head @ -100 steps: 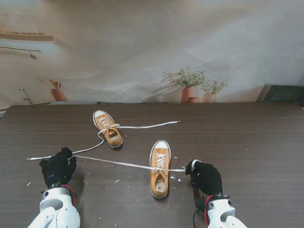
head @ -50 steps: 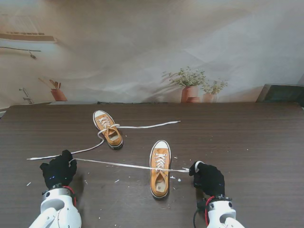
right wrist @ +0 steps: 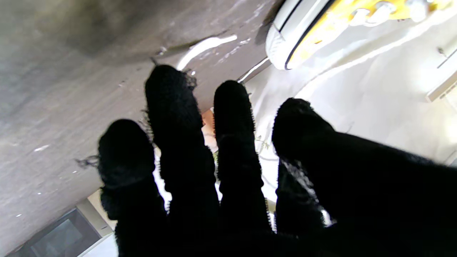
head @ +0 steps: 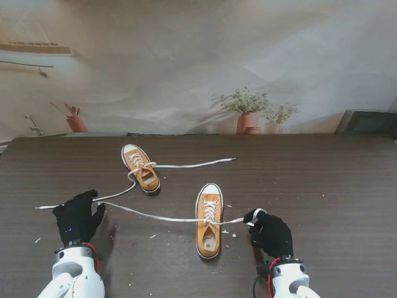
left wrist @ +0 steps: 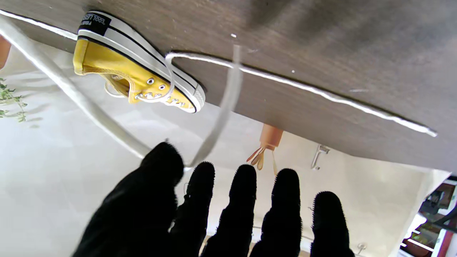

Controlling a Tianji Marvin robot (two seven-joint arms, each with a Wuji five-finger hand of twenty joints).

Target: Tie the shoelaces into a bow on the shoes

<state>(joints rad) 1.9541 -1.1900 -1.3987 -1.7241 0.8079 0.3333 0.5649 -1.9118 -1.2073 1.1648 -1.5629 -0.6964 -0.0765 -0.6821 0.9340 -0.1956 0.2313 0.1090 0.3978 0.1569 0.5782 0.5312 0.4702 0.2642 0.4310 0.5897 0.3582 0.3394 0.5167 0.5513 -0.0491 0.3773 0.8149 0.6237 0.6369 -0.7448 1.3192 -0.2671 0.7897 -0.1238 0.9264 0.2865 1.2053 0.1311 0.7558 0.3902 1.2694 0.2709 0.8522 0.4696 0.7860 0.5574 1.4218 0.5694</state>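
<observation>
Shoelace (head: pixel 158 217) runs slack across the dark table (head: pixel 335 180) between both gloved hands, passing through the near shoe (head: pixel 209 227), an orange-yellow sneaker that sits between them, toe pointing away from me. The left hand (head: pixel 77 217) is opening, with one end of that lace by its thumb — in its wrist view the lace enters right at the thumb tip while the other fingers (left wrist: pixel 284 200) stand straight and slightly apart. The right hand (head: pixel 268 233) has the other end at its fingertips, just beside the near shoe; its fingers are held close together, but whether they truly grip the lace I cannot tell. Farther from the left hand lies the second shoe (head: pixel 141 168), its own laces (head: pixel 192 164) trailing loose over the table — one toward the left hand, one off to the right.
</observation>
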